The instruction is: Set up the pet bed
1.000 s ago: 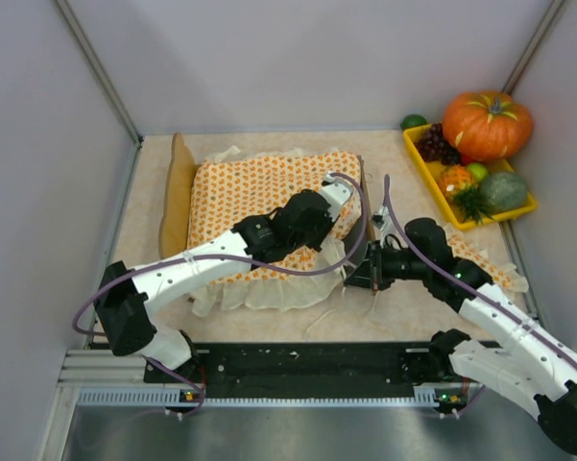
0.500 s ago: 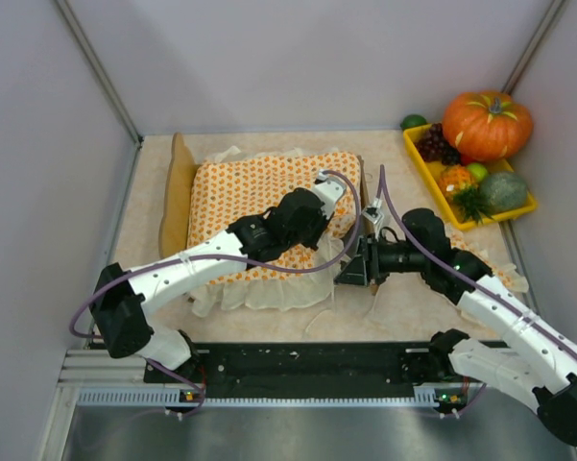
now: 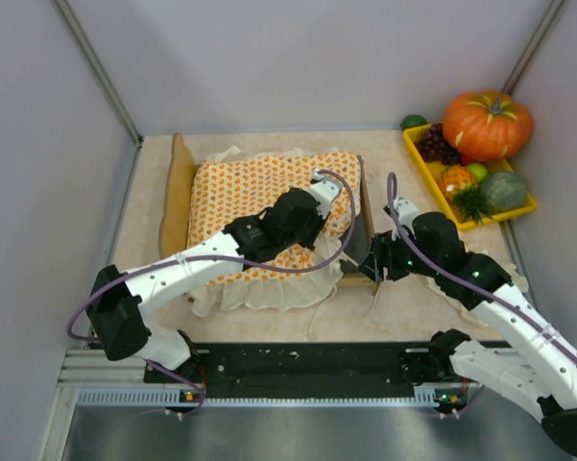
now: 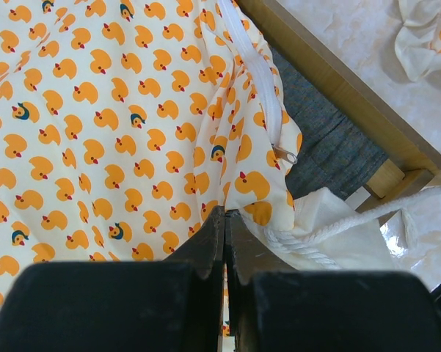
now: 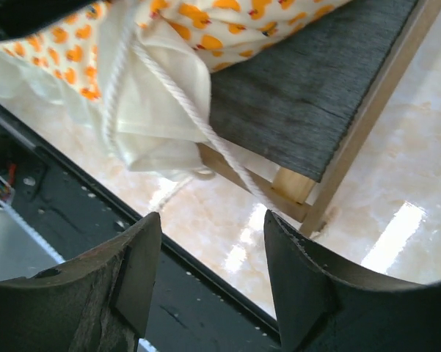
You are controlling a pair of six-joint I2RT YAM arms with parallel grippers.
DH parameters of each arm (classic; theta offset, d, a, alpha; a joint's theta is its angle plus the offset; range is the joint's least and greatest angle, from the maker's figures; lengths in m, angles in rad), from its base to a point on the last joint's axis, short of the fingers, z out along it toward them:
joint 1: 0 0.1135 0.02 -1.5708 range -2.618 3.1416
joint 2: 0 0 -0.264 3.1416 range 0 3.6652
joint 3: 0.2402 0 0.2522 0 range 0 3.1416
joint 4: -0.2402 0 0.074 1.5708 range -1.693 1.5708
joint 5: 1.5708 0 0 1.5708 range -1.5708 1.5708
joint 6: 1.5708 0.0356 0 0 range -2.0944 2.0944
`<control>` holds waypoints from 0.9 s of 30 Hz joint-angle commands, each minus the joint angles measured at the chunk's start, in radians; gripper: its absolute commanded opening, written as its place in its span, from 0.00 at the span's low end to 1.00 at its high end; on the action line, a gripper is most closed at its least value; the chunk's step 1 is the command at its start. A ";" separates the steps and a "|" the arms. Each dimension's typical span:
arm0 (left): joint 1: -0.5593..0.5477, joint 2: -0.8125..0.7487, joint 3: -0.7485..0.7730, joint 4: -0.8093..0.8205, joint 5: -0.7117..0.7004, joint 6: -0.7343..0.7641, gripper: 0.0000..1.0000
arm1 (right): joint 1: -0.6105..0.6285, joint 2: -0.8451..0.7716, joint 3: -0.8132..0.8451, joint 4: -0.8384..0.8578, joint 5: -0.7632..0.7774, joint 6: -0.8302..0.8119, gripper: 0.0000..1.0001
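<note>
1. Top view: the pet bed (image 3: 180,192) sits mid-table with its headboard to the left, and a duck-print bedspread (image 3: 254,197) is draped over it
2. Left wrist: the left gripper (image 4: 225,218) is closed tight at the bedspread's zipped edge. Whether it pinches cloth is unclear. The grey base (image 4: 330,147) lies bare beside it
3. Right wrist: the right gripper (image 5: 211,227) stands open and empty near the bed's corner post, where a white cord (image 5: 205,125) hangs

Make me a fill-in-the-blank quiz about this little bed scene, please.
The bedspread is printed with little orange ____. The right hand is ____ and holds nothing. The left hand is fully ____. The tray beside the pumpkin is coloured ____.
Missing words: ducks, open, shut, yellow.
</note>
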 commanded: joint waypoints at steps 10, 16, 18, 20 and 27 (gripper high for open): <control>0.017 -0.047 -0.014 0.056 0.022 -0.025 0.00 | 0.009 0.195 -0.019 0.047 -0.020 -0.168 0.49; 0.021 -0.055 -0.022 0.058 0.022 -0.030 0.00 | 0.009 0.194 -0.039 0.045 -0.011 -0.158 0.38; 0.022 -0.056 -0.023 0.062 0.025 -0.030 0.00 | 0.011 0.195 -0.038 0.036 0.013 -0.150 0.23; 0.022 -0.058 -0.022 0.062 0.027 -0.030 0.00 | 0.009 0.194 -0.034 0.029 0.026 -0.144 0.02; 0.027 -0.063 -0.026 0.062 0.030 -0.030 0.00 | 0.009 0.099 0.018 0.013 0.023 -0.086 0.00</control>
